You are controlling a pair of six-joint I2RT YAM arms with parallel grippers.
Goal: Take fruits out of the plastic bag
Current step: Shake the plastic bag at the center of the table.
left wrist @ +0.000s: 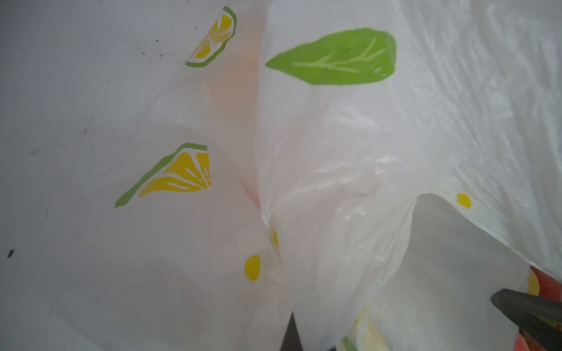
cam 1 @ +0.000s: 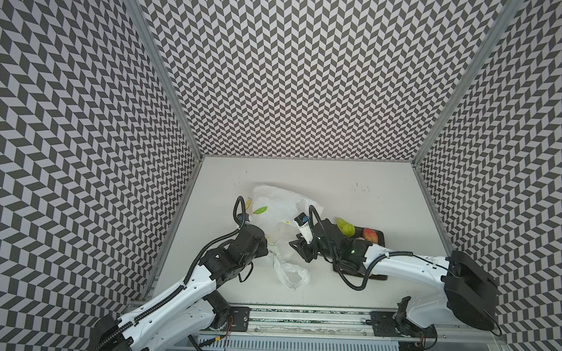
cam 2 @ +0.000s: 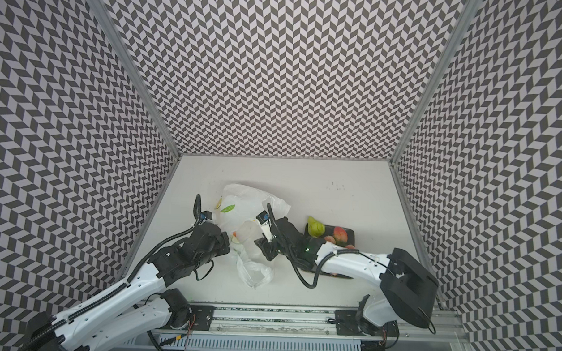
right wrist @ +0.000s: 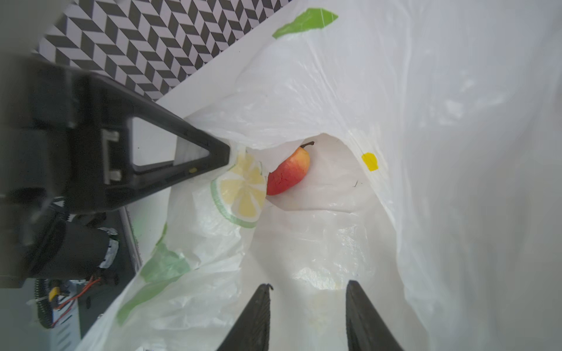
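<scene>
The plastic bag (cam 1: 278, 208) (cam 2: 243, 200) lies crumpled mid-table, white with lemon-slice and leaf prints. My left gripper (cam 1: 266, 243) (cam 2: 229, 242) is shut on the plastic bag's rim and holds the mouth up; its black finger (right wrist: 213, 152) pinches the film (left wrist: 334, 136). My right gripper (right wrist: 307, 285) (cam 1: 298, 247) stands open at the bag's mouth, with only film between its fingers. Inside the bag (right wrist: 425, 121), beyond the fingertips, lies a red-and-yellow fruit (right wrist: 289, 173) with a stem. A green pear (cam 1: 345, 228) (cam 2: 315, 228) and a red-orange fruit (cam 1: 370, 234) (cam 2: 340, 234) rest outside the bag.
The fruits outside sit on a dark square plate (cam 1: 380, 241) (cam 2: 351, 233) to the right of the bag, partly under my right arm. The bag's handle loops (cam 1: 294, 273) trail toward the front rail (cam 1: 300, 315). Chevron-patterned walls enclose three sides.
</scene>
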